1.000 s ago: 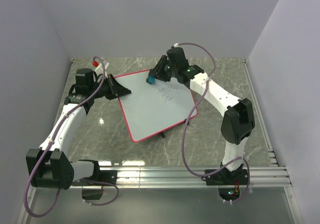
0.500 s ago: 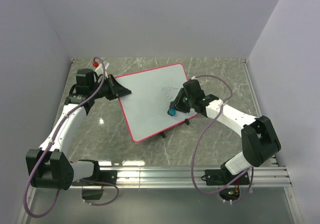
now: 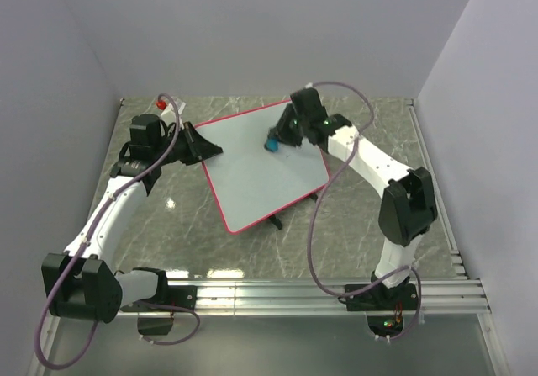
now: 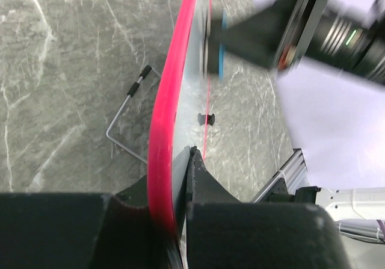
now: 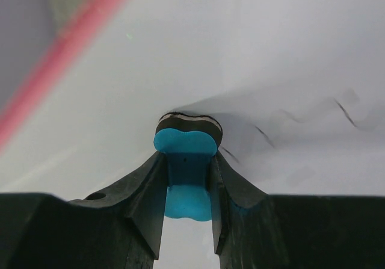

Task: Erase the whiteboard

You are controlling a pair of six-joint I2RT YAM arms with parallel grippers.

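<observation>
One whiteboard (image 3: 261, 174), one eraser (image 3: 271, 146).
My left gripper (image 3: 212, 150) pinches its pink rim; my right gripper (image 3: 278, 138) squeezes the blue, maybe felt-faced eraser.

Grey marbled tabletop (image 3: 185, 241), plain pale lavender walls (image 3: 252, 31) on three sides; aluminium rails (image 3: 252, 293) — near edge

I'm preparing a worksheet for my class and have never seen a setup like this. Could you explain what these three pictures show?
Two robot arms are bolted to a marble table. One picture looks down from above; the other two come from a camera on each wrist. The left gripper clamps the red edge of a whiteboard. The right gripper holds a blue eraser pressed against the board, next to faint pen marks.
</observation>
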